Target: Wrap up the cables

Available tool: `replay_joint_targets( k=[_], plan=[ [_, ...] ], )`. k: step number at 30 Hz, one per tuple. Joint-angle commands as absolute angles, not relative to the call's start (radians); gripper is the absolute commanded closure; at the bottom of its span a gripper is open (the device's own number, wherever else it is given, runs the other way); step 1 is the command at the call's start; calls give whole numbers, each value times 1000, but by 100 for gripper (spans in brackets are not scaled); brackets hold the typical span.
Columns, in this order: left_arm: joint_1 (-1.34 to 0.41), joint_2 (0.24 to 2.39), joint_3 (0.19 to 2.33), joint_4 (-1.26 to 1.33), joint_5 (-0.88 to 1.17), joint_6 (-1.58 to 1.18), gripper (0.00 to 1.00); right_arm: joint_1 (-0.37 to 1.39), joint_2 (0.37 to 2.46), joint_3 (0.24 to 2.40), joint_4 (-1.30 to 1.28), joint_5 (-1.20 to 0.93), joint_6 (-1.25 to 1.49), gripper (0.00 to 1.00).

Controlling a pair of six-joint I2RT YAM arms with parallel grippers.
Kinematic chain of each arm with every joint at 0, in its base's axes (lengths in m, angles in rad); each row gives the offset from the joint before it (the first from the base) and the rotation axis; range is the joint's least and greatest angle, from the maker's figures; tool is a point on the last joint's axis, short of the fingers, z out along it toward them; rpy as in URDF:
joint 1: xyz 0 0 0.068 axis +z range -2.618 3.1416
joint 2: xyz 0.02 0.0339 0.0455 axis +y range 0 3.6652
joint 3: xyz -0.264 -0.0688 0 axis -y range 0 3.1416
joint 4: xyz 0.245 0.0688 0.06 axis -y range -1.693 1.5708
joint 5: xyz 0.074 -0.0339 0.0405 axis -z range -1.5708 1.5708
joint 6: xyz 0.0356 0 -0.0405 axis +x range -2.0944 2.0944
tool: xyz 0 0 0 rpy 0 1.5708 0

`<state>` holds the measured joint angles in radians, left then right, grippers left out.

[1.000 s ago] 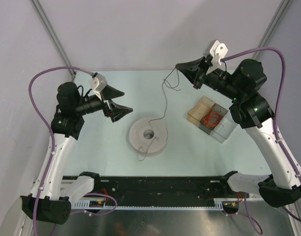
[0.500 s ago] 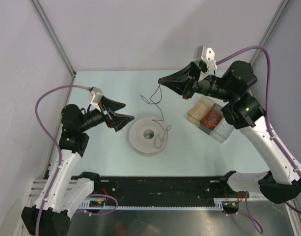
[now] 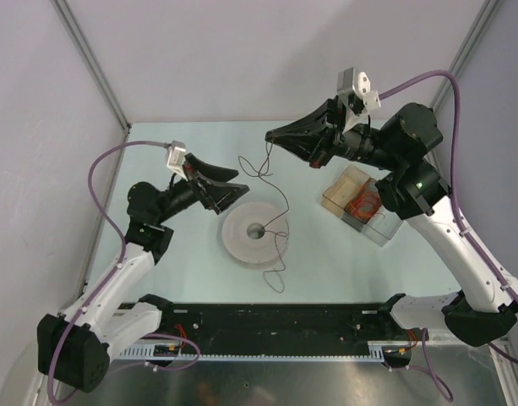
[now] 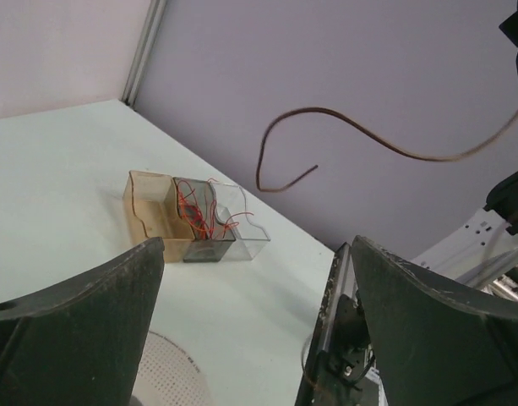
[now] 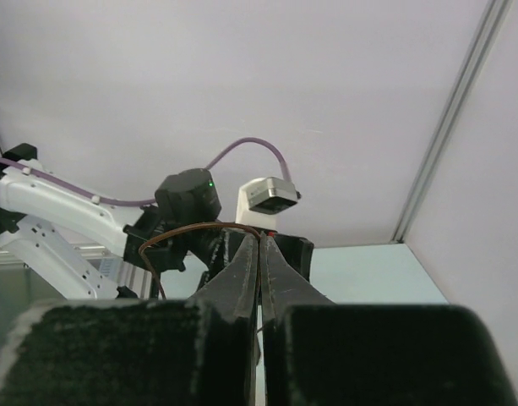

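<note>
My right gripper (image 3: 271, 136) is pressed together on the cable (image 3: 279, 196), pinching one end of it in the air above the far part of the table (image 3: 182, 279). From the pinch the cable hangs down toward the white spool (image 3: 237, 241) (whether it enters the centre hole I cannot tell). My left gripper (image 3: 242, 183) is spread wide, holding nothing, high above the spool's far-left edge.

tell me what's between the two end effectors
Only the wire, hanging from the shut right end effector and curling toward the open left end effector; the top view shows it.
</note>
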<state>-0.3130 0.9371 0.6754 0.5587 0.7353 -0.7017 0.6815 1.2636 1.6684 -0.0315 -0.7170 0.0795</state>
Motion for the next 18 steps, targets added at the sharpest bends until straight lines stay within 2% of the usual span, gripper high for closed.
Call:
replay_joint_targets(
  k=[1, 7, 14, 15, 18],
  plan=[
    [-339, 987, 719, 713, 640, -779, 6, 694, 1271, 1717, 42, -731, 133, 100],
    [-341, 1054, 744, 775, 603, -855, 14, 717, 1279, 1712, 54, -734, 151, 100],
    [-366, 1088, 744, 826, 616, -893, 35, 730, 1291, 1708, 69, -732, 162, 100],
    [-369, 1091, 744, 827, 619, -891, 41, 731, 1293, 1708, 71, -731, 164, 100],
    [-371, 1097, 737, 827, 630, -898, 77, 728, 1294, 1707, 69, -715, 167, 100]
  ],
)
